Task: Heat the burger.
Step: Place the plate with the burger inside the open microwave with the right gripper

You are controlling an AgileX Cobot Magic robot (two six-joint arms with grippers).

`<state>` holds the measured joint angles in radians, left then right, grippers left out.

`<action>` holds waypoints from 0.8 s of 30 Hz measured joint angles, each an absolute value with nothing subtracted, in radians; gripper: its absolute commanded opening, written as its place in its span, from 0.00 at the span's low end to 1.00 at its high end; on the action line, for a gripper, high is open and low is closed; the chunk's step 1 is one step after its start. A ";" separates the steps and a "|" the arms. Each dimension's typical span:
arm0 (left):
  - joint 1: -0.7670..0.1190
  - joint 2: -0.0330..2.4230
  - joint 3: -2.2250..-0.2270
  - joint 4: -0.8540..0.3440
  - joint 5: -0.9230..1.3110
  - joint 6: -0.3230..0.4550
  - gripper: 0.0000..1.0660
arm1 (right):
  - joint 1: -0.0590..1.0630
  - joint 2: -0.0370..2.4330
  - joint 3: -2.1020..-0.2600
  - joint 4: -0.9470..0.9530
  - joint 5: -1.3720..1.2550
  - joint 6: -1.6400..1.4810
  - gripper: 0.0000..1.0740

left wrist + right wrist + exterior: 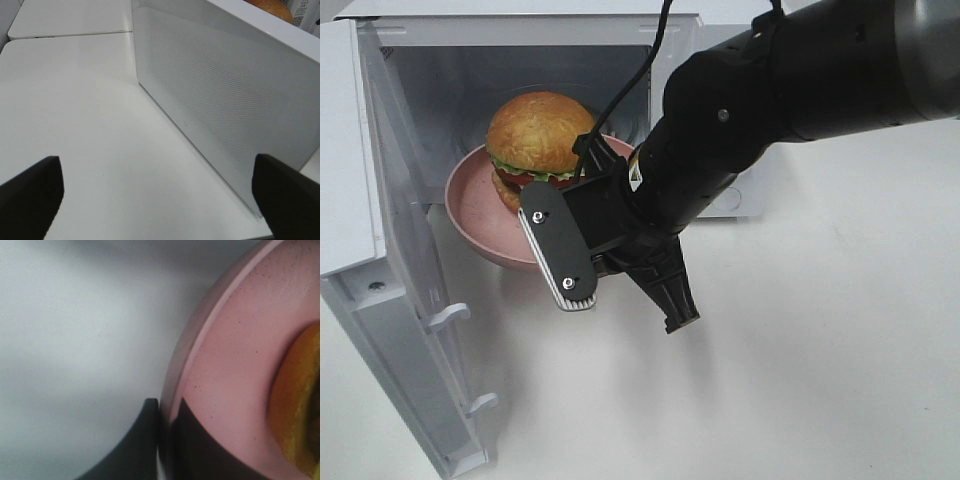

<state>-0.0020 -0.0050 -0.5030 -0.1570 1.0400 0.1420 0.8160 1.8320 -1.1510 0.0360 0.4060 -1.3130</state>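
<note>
Closest to the lens, the right arm [800, 80], bent down over the table [820, 390] toward the microwave [520, 60]. Pinching the plate [470, 215] at its front rim with the right gripper [166, 415] — fingers pressed together on the rim, one outside it, one inside. Carrying the burger [540, 135] upright on the plate, at the microwave's mouth, with the plate's front part jutting out past the sill beside the open door [410, 330]. From the fingers, burger across the plate and deeper toward the microwave's back wall — so likely next: pushing that way, inward and level, to keep the stack from tipping. Right arm plainly the nearer. Left gripper [157, 197] spread wide, holding nothing, outside the microwave and facing a perforated white panel, probably the door's outer face.
</note>
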 measured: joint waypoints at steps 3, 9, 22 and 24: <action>-0.002 -0.005 -0.503 -0.157 1.040 0.142 0.88 | 0.805 1.855 -1.176 0.038 0.414 -1.313 0.00; -0.002 -0.005 -0.503 -0.157 1.040 0.142 0.88 | 0.778 1.892 -1.218 0.038 0.418 -1.312 0.00; -0.002 -0.005 -0.503 -0.157 1.040 0.142 0.88 | 0.772 1.946 -1.293 0.045 0.428 -1.307 0.00; -0.002 -0.005 -0.503 -0.157 1.040 0.142 0.88 | 0.772 1.959 -1.309 0.043 0.430 -1.296 0.00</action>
